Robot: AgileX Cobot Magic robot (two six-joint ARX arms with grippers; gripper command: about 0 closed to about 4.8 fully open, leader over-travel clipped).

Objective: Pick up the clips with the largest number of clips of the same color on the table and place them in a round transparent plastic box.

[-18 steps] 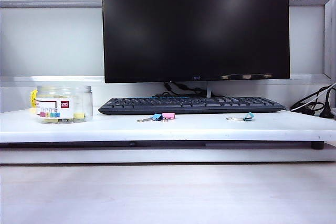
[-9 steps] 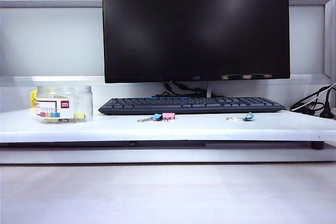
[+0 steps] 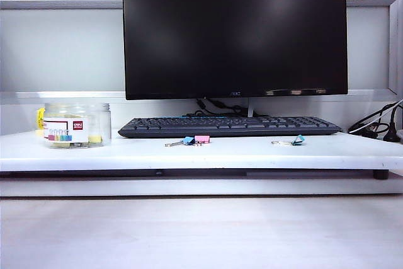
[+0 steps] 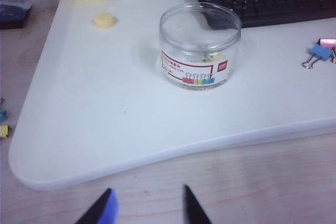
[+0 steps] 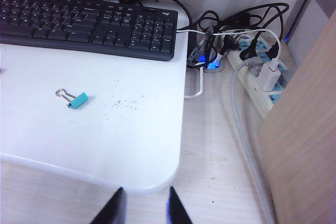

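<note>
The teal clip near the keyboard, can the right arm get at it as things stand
Probably yes. The teal clip lies alone on the white board, nothing beside or over it, and the right gripper hangs empty, jaws apart, off the board's near edge.

Left gripper [image 4: 147,208] jaws parted (empty), right gripper [image 5: 143,205] likewise

**A:** We've got the round transparent plastic box [image 4: 200,45] standing upright on the white surface [image 4: 105,114], lid off, its mouth open to the top.

**B:** And we see it near the left end in the exterior view [image 3: 77,125], with a white-and-red label showing a row of coloured clips.

**A:** We can make out the clips [image 4: 207,56] inside it, yellow and lying on the bottom. We can't count them through the wall.
</note>
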